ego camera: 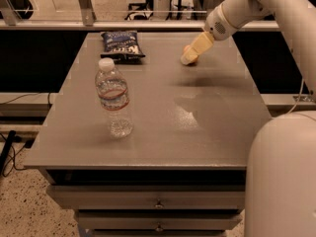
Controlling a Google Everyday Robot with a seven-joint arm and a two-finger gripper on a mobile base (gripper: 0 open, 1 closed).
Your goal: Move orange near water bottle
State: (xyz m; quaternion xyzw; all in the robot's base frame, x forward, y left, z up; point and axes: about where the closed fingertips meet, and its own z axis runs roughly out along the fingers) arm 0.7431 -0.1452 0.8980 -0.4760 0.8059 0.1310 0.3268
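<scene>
The water bottle (114, 100), clear and ribbed with a white cap and a red label band, stands upright on the left half of the grey table (197, 127). The orange (194, 61) lies at the far middle of the table, and only a thin sliver of it shows behind my gripper. My gripper (189, 57) hangs from the white arm at the upper right and is still above the orange, covering most of it. The orange is well apart from the bottle, to its far right.
A dark blue chip bag (121, 43) lies at the far left of the table, behind the bottle. My white robot body (281, 181) fills the lower right corner. Drawers (158, 201) sit under the table's front edge. A rail runs behind the table.
</scene>
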